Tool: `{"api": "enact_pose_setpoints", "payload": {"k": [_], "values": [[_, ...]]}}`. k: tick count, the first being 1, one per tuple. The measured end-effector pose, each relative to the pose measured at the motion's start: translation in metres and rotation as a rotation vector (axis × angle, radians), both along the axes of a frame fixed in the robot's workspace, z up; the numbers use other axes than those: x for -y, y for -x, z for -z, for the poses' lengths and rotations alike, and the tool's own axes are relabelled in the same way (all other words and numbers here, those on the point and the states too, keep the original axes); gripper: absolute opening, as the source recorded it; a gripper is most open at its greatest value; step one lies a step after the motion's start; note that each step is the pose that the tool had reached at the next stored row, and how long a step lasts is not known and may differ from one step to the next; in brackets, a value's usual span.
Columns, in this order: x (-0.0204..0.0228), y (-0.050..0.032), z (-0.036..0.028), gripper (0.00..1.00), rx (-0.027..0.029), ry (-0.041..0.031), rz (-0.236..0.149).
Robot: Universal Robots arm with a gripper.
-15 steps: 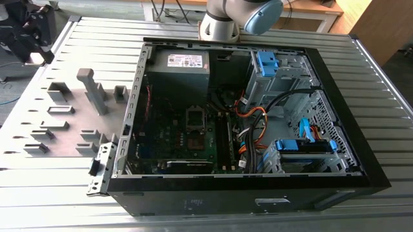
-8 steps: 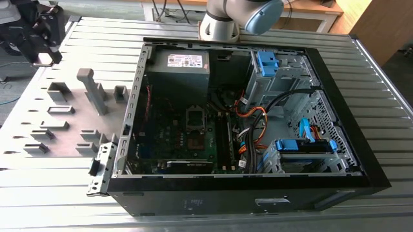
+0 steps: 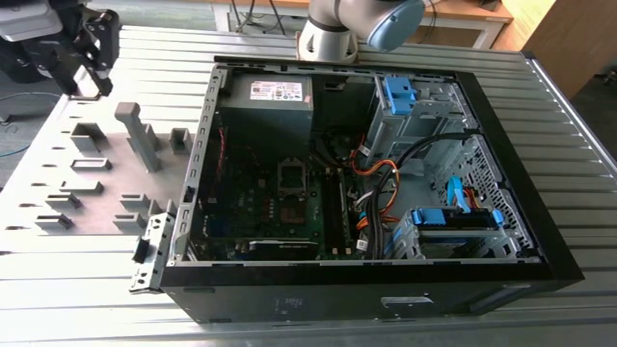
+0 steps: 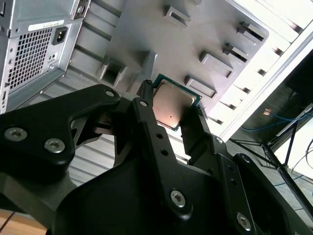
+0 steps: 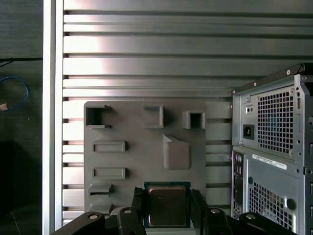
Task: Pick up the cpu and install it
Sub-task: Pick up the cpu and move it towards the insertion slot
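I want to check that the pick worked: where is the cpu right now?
In both wrist views the cpu sits clamped in the pincer, held over the grey holder plate beside the computer case.

Nothing here can be read from where I stand. A white label with a red band (image 3: pixel 279 90) sits on the grey metal power supply box (image 3: pixel 265 108) inside the open black computer case (image 3: pixel 540 238), its print too fine to make out. 1 white strip sticker (image 5: pixel 269 161) (image 4: pixel 46 25) lies on the case's perforated grey back in both wrist views, equally illegible. The small square silver-grey cpu (image 5: pixel 167 205) gives me no legible mark.
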State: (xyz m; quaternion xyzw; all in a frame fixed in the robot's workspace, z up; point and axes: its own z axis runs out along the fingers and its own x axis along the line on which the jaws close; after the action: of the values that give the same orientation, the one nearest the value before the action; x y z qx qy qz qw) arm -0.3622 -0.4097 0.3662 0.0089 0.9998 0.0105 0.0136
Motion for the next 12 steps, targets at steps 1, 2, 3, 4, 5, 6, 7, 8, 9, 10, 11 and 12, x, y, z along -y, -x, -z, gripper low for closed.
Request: {"api": "enact_pose_setpoints", "payload": {"k": [1,2,3,4,5,6,7,8,9,10,11,12], "values": [[0.0,-0.003,-0.0001,0.47,-0.0001,0.0,0.0],[0.0,-0.006,-0.0001,0.47,-0.0002,0.0001,0.0],[0.0,-0.009,0.0,0.47,-0.0001,0.0001,0.0],[0.0,-0.0119,0.0,0.47,-0.0001,0.0,0.0],[0.0,-0.015,0.0,0.47,-0.0002,0.0,0.0],[0.0,-0.0178,0.0,0.47,-0.0001,0.0,0.0],[0.0,-0.0207,0.0,0.47,-0.0003,0.0,0.0],[0.0,-0.0235,0.0,0.47,-0.0003,0.0001,0.0],[0.0,-0.0263,-0.0001,0.47,-0.0004,0.0001,0.0],[0.0,-0.029,0.0,0.47,-0.0003,0.0,0.0],[0.0,-0.0317,0.0,0.47,-0.0003,0.0,0.0],[0.0,-0.0345,0.0,0.47,-0.0003,0.0,0.0]]}}
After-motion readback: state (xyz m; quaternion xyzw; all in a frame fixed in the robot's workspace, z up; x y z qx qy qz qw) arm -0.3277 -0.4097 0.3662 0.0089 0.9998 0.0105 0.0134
